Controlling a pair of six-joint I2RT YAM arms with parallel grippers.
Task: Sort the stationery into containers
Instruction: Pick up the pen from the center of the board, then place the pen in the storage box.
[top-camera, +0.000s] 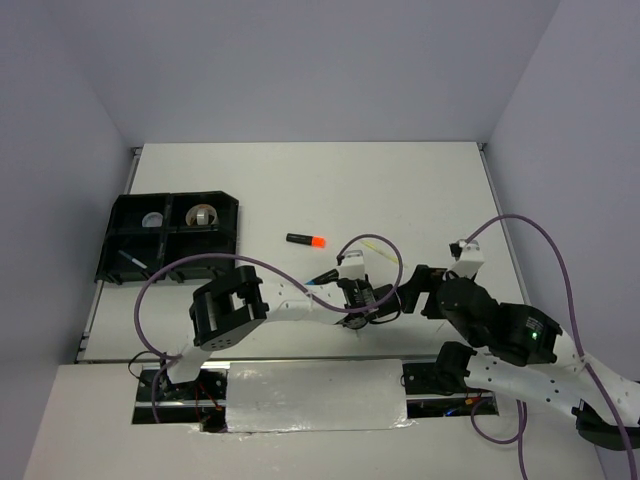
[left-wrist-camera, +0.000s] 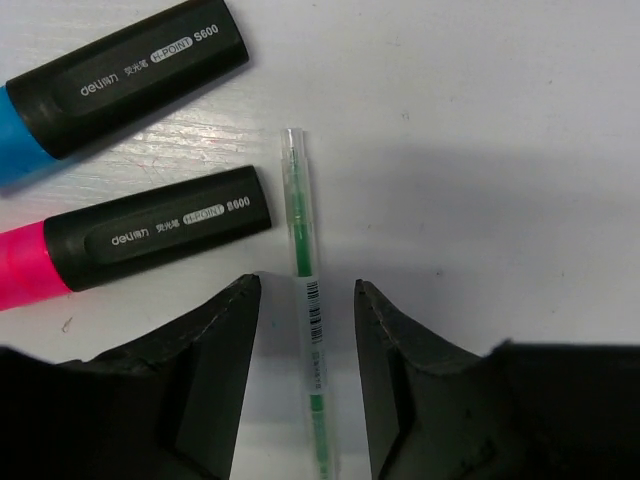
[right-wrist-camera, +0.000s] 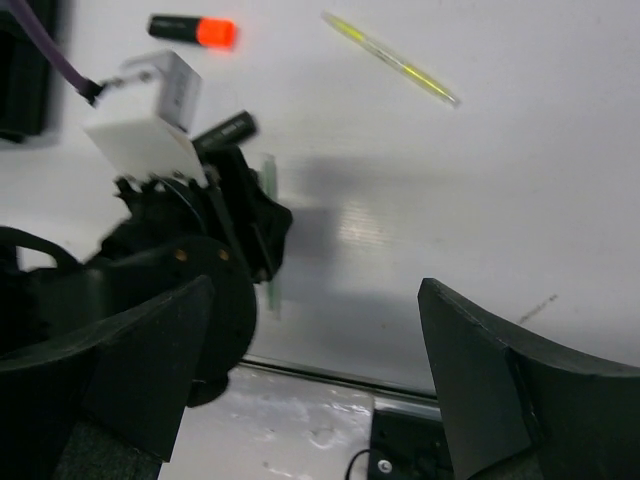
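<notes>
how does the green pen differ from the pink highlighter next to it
The green pen is thin and clear; the pink highlighter is thick with a black cap. The pen lies between the fingers of the half-open left gripper; the highlighter lies outside them. Both lie flat on the white table.

**Arm hardware: appearance**

The left arm (top-camera: 290, 300) has white moulded links joined by bulky black cylindrical joint housings (top-camera: 228, 310). A purple cable (top-camera: 141, 300) loops from its base end and runs up along it. A white box-shaped camera block (right-wrist-camera: 150, 110) sits at its wrist with the cable plugged in.

The right arm (top-camera: 545, 385) has the same white links and black housings, a small green light (top-camera: 537, 337) on one joint, and its own purple cable.

The left gripper's fingers (left-wrist-camera: 210, 370) are matte black plastic wedges with slightly rough edges. The right gripper's fingers (right-wrist-camera: 490, 400) are matte black, broad and wedge-shaped.
</notes>
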